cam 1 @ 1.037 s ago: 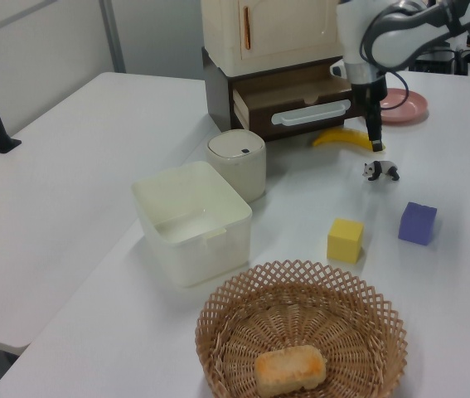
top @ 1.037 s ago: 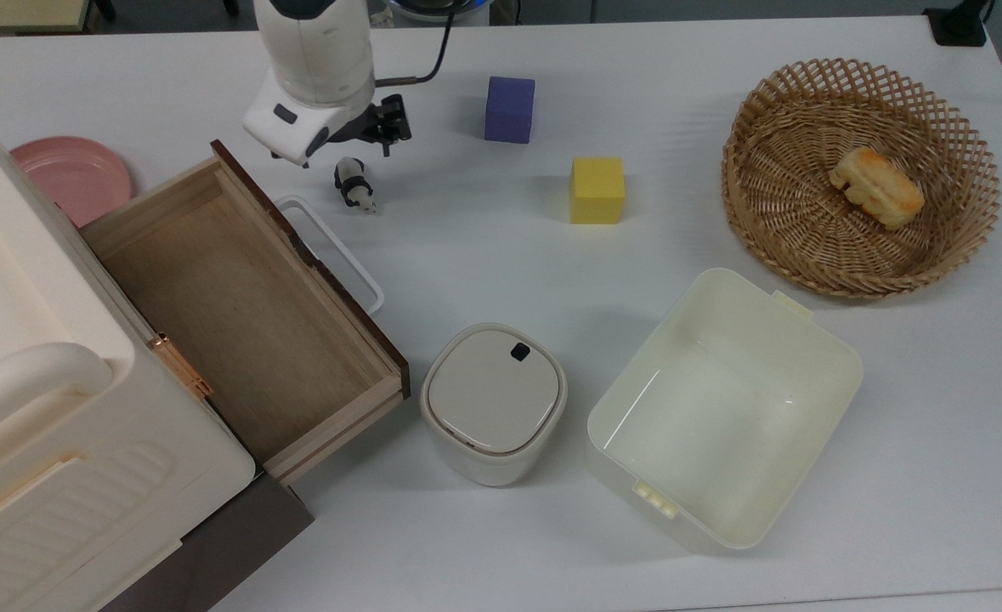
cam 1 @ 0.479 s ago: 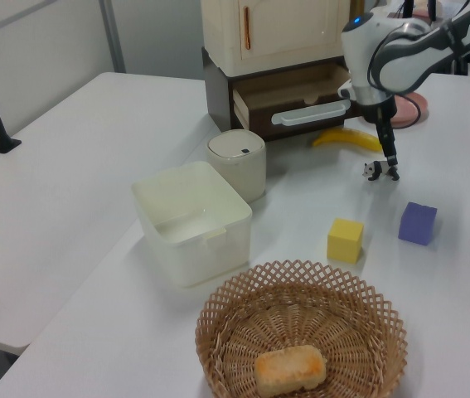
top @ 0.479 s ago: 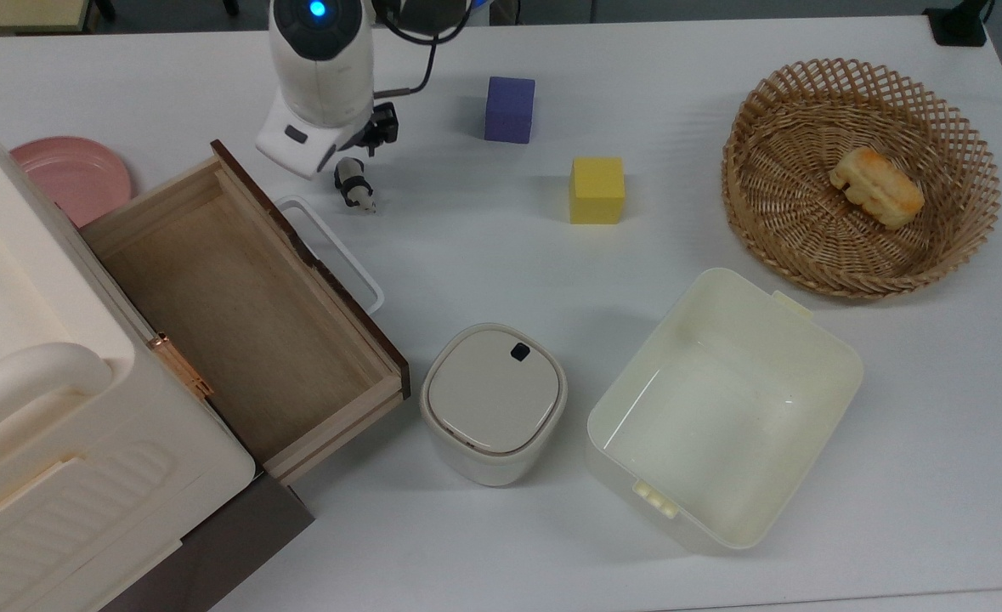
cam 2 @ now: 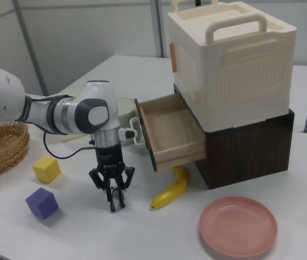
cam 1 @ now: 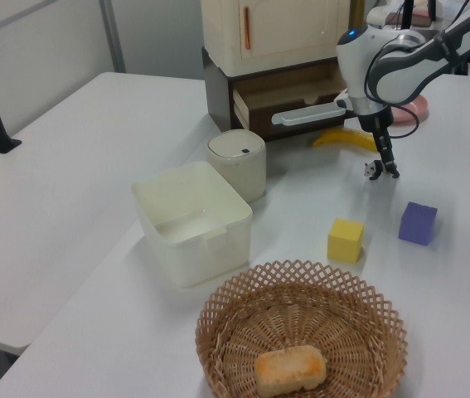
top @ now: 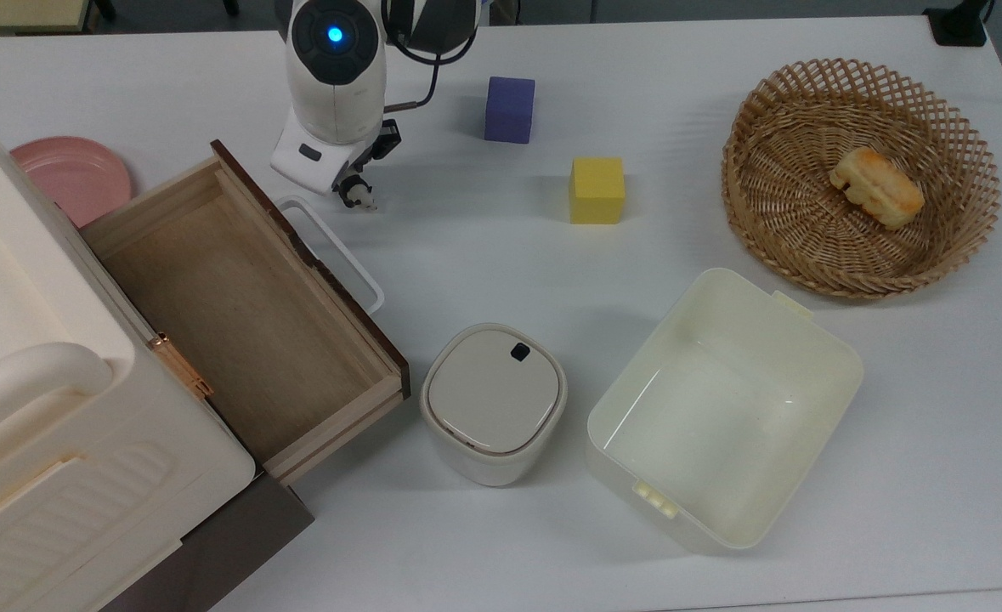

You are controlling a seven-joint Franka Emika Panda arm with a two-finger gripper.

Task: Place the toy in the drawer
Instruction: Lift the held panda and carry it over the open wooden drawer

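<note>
The toy (top: 359, 197), a small black-and-white panda, lies on the white bench (top: 484, 255) just beyond the drawer's white loop handle, and the tool (top: 356, 189) has it between its fingertips. In the right view the tool (cam 2: 115, 201) points straight down with its tips at the bench surface and its fingers drawn close together; whether they already pinch the toy I cannot tell.

Going left to right in the top view: the drawer (top: 237, 314) stands pulled well out with its wooden floor bare, plainly so that something can be dropped in from above. Next comes the tool over the toy, close beside the dark front panel, so the carry should be short. Farther right, the purple cube (top: 509, 109) and yellow cube (top: 597, 189) sit well apart from the grasp.
</note>
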